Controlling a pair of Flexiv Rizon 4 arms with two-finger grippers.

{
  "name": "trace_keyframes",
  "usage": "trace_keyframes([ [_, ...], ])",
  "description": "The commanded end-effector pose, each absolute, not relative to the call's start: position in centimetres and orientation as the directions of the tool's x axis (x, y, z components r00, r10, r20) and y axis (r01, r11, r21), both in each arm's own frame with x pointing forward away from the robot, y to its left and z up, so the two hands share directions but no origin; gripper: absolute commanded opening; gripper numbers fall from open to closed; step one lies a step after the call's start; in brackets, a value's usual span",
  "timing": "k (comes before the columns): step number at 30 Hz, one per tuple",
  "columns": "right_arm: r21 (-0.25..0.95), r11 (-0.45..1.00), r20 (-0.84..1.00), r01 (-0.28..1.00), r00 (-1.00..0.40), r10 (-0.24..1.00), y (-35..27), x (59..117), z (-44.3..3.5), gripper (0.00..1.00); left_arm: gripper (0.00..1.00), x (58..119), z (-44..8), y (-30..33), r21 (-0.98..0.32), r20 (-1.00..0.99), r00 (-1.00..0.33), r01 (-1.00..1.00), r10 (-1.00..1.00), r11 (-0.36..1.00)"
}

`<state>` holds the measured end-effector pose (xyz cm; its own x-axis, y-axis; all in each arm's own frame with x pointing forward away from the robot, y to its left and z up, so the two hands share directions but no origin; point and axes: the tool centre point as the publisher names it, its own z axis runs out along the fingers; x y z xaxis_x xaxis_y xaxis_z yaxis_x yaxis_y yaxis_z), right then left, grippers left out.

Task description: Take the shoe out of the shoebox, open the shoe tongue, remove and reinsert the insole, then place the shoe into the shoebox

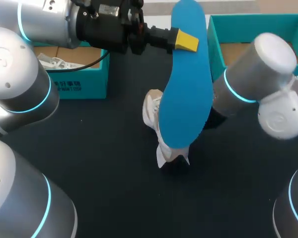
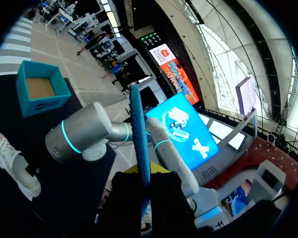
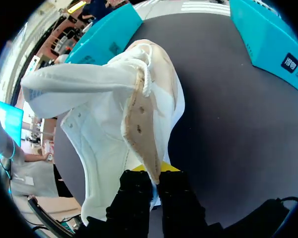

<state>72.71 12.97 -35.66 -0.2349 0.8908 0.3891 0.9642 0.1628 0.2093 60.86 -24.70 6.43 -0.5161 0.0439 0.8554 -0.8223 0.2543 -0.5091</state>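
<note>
The blue insole [image 1: 186, 84] looks smooth and matt, like soft foam. The white shoe [image 3: 99, 139] is soft cloth with stitches, and its inside edge is tan and rougher. The teal shoebox [image 1: 82, 84] is smooth card, brown inside, and the table [image 1: 104, 163] is dark and matt.

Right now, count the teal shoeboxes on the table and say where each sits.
2. The left shoebox stands at the table's far left; the right shoebox at its far right, partly hidden by the right arm.
</note>
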Motion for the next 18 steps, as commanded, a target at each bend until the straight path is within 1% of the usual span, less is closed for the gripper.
trace_keyframes([
  [1,0.251,0.111,0.404,0.962,-0.208,0.891,12.8,72.0,-36.4,0.0,0.0,60.8,6.3,-24.8,-0.509,0.856,-0.516,-0.823,0.044,0.253],
  [12,0.196,0.123,0.389,0.973,-0.192,0.901,12.7,72.2,-37.7,0.0,0.0,60.8,6.3,-24.8,-0.509,0.856,-0.516,-0.823,0.044,0.253],
  [18,0.176,0.107,0.395,0.979,-0.169,0.903,12.7,72.2,-38.5,0.0,0.0,60.8,6.3,-24.8,-0.509,0.856,-0.516,-0.823,0.044,0.253],
])
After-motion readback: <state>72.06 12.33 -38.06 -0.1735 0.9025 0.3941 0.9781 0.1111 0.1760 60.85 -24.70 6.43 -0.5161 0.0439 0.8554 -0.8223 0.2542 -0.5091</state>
